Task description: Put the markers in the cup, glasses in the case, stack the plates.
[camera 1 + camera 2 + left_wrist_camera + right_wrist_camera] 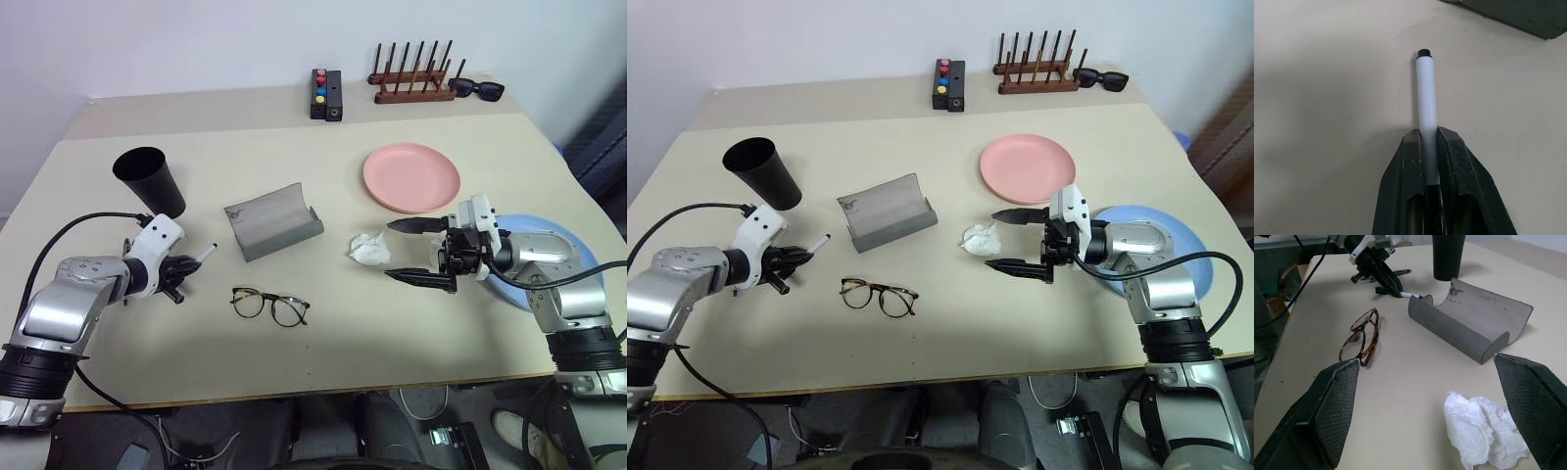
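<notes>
Nearest, two robot arms flank the beige tabletop (pixel 323 352); the left jaws (pixel 186 264) are closed on a slim white marker with a black cap (pixel 1426 107), low by the tall black tapered plastic cup (pixel 150 179); the right jaws (pixel 419 253) stand wide open, holding nothing, beside a crumpled white tissue (pixel 369 249); the light blue round plate (pixel 1181 240) lies under the right arm, the salmon pink round plate (pixel 411 176) just beyond; the open grey hard-shell case (pixel 272 222) sits mid-table; the thin dark-rimmed eyeglasses (pixel 270 305) lie in front of it.

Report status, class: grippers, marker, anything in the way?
Left gripper shut on marker. Right gripper open, empty. Cup stands just beyond, path clear.
</notes>
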